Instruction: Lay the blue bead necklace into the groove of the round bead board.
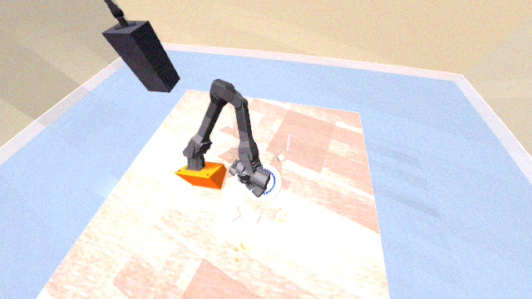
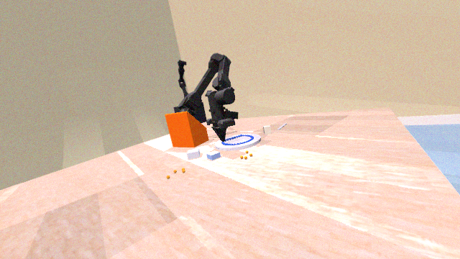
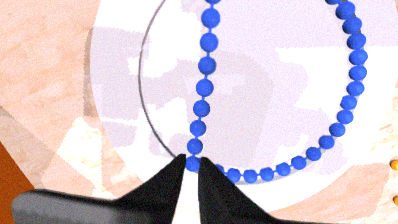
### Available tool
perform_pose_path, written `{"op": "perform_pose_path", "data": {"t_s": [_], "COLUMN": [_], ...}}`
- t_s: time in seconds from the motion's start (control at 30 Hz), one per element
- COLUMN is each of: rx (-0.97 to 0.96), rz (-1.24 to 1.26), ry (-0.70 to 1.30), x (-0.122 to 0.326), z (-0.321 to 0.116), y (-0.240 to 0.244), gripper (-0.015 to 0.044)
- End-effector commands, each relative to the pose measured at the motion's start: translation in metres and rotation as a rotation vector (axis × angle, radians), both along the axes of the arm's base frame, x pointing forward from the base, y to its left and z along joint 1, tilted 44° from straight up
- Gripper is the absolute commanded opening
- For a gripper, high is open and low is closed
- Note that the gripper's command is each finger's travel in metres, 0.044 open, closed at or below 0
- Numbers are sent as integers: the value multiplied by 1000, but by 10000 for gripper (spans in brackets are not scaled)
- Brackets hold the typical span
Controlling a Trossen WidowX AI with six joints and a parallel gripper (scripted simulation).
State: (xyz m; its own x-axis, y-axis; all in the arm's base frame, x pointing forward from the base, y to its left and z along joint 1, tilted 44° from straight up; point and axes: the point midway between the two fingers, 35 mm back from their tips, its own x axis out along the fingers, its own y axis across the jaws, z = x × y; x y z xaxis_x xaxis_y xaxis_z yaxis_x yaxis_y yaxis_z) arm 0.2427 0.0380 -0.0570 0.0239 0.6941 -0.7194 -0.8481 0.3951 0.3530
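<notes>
The round white bead board (image 1: pixel 278 188) (image 2: pixel 237 147) (image 3: pixel 115 100) lies on the table. The blue bead necklace (image 1: pixel 274 181) (image 2: pixel 253 139) (image 3: pixel 357 57) lies on it. In the wrist view its right and lower parts follow a round curve, while its left strand runs nearly straight across the board, inside the bare left arc of the groove (image 3: pixel 139 75). My gripper (image 2: pixel 223 140) (image 3: pixel 192 161) points down at the board's near edge on the robot's side, shut on one bead at the corner where the straight strand meets the curve. The necklace's far end is outside the wrist view.
Two small pale blocks (image 2: pixel 193 155) (image 2: pixel 213 156) and several orange beads (image 1: pixel 283 219) (image 2: pixel 246 157) lie near the board. A cream block (image 1: pixel 280 158) (image 2: pixel 267 129) and a thin rod (image 1: pixel 288 143) (image 2: pixel 282 126) lie beyond it. The orange base (image 1: pixel 208 180) (image 2: pixel 183 131) stands beside the board.
</notes>
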Motion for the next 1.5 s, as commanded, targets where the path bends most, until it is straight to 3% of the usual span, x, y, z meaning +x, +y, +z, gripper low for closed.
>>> {"op": "perform_pose_path", "data": {"t_s": [0.0, 0.43, 1.2, 1.47], "rx": [0, 2, 2, 2], "rz": [1, -2, -3, -32], "ry": [-1, 6, 8, 36], "x": [0, -1, -1, 5], "z": [0, 1, 4, 33], "y": [0, -1, -3, -19], "gripper": [105, 440, 440, 230]}}
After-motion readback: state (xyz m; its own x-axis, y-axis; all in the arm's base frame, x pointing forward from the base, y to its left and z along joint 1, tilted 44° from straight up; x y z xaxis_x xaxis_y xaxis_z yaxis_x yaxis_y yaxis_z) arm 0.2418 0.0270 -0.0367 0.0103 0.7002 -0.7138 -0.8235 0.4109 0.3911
